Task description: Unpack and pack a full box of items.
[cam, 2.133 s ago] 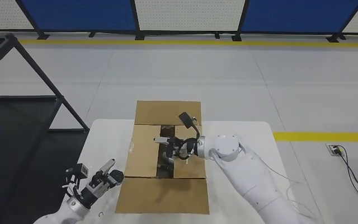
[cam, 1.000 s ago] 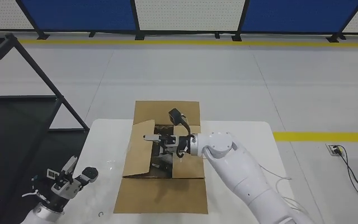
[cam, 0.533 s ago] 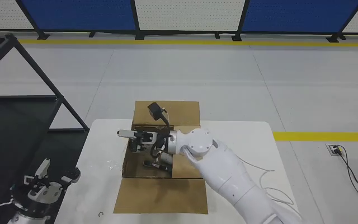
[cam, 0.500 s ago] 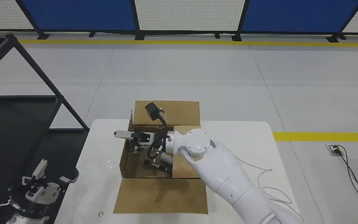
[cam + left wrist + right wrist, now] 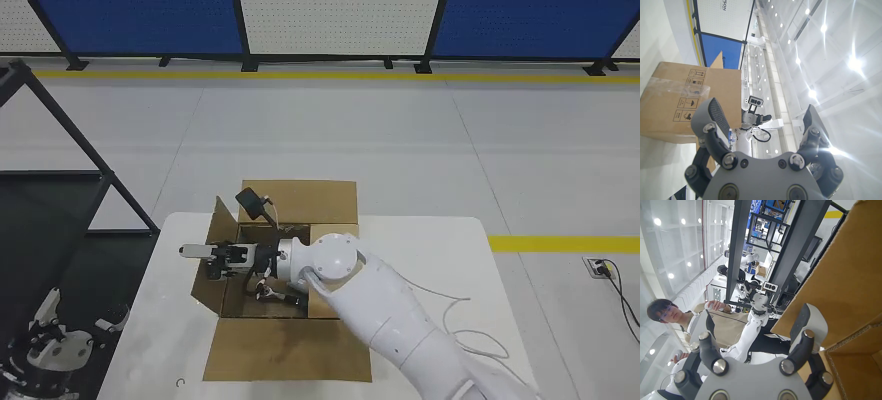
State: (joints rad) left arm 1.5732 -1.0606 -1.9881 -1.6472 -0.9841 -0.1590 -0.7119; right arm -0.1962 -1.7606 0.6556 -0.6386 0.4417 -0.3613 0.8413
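- Left pincer (image 5: 48,335) (image 5: 762,109): spread, empty, pointing upward, beyond the table's (image 5: 440,260) left edge.
- Left flap (image 5: 226,218) (image 5: 838,285): stands raised, tilted outward. It is probably light, stiff cardboard that hinges at its crease; hold it near the free edge.
- Right pincer (image 5: 205,258) (image 5: 755,313): spread, one finger against this flap, pinching nothing.
- Box (image 5: 290,350): mid-table, opening upward, long axis apparently left-right, items (image 5: 280,294) inside.

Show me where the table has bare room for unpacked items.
Bare white table lies between the brown cardboard box's upright left flap and the table's left edge, and at the far right corner. The box opening is crowded: the right gripper lies across it, fingers open by that flap, above dark items.
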